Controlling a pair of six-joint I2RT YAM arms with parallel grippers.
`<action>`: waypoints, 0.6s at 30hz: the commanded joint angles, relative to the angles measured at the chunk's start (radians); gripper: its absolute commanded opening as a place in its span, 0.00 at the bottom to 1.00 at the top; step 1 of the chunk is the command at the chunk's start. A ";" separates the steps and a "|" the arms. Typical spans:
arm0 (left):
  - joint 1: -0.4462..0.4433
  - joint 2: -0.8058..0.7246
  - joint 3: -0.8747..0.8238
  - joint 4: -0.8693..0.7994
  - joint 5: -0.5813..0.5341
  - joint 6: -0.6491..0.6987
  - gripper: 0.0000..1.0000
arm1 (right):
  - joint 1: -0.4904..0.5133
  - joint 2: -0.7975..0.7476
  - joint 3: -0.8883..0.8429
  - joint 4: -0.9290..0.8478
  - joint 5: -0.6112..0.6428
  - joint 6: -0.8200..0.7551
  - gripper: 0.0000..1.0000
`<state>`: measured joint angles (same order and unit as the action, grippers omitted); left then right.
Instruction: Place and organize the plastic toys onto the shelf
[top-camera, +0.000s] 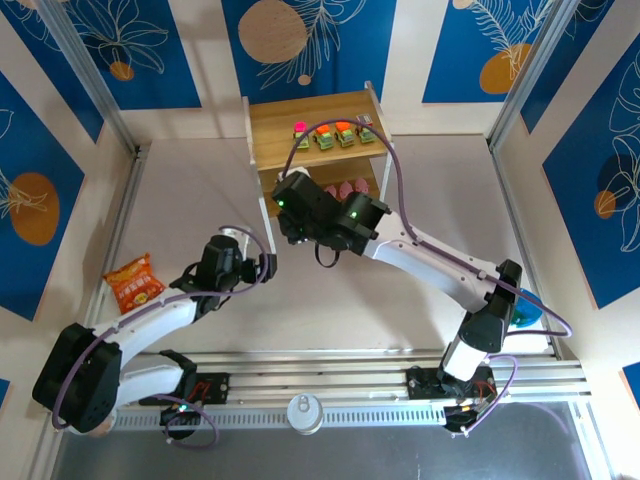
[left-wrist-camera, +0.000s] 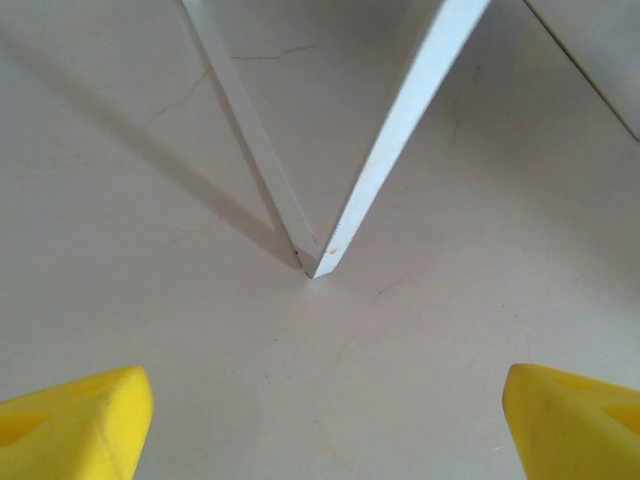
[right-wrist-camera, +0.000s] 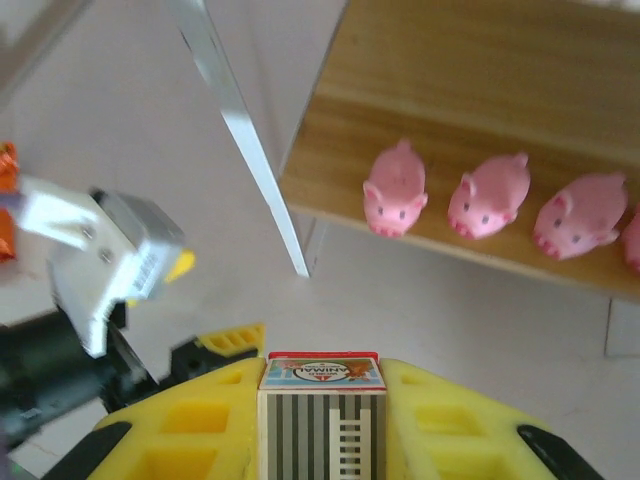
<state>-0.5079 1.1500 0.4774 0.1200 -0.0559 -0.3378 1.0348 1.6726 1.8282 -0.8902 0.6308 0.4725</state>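
Observation:
The shelf (top-camera: 300, 108) stands at the back of the table. Several yellow-green cars (top-camera: 345, 135) line its top board. Pink figurines (right-wrist-camera: 395, 188) stand in a row on the lower board (right-wrist-camera: 330, 160). My right gripper (right-wrist-camera: 320, 385) hovers just in front of the lower tier, shut on a small boxy toy (right-wrist-camera: 320, 415) with a grey striped top and a red-edged label. In the top view that gripper (top-camera: 290, 215) is at the shelf's left front corner. My left gripper (left-wrist-camera: 325, 430) is open and empty above bare table, facing a white shelf leg (left-wrist-camera: 315, 258).
An orange snack bag (top-camera: 135, 282) lies at the left by the left arm. A blue bowl (top-camera: 527, 308) sits behind the right arm's base. The left arm's end (right-wrist-camera: 105, 250) is close to the right gripper's left side.

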 joint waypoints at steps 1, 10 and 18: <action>-0.022 -0.003 0.012 0.023 -0.001 0.032 0.90 | 0.005 0.022 0.116 -0.053 0.035 -0.061 0.24; -0.052 -0.006 0.018 0.026 -0.016 0.052 0.90 | -0.011 0.159 0.416 -0.135 0.046 -0.132 0.24; -0.058 0.014 0.024 0.033 -0.011 0.053 0.90 | -0.034 0.298 0.703 -0.198 0.036 -0.178 0.24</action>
<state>-0.5552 1.1542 0.4793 0.1291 -0.0601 -0.3042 1.0142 1.9419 2.4409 -1.0492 0.6628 0.3328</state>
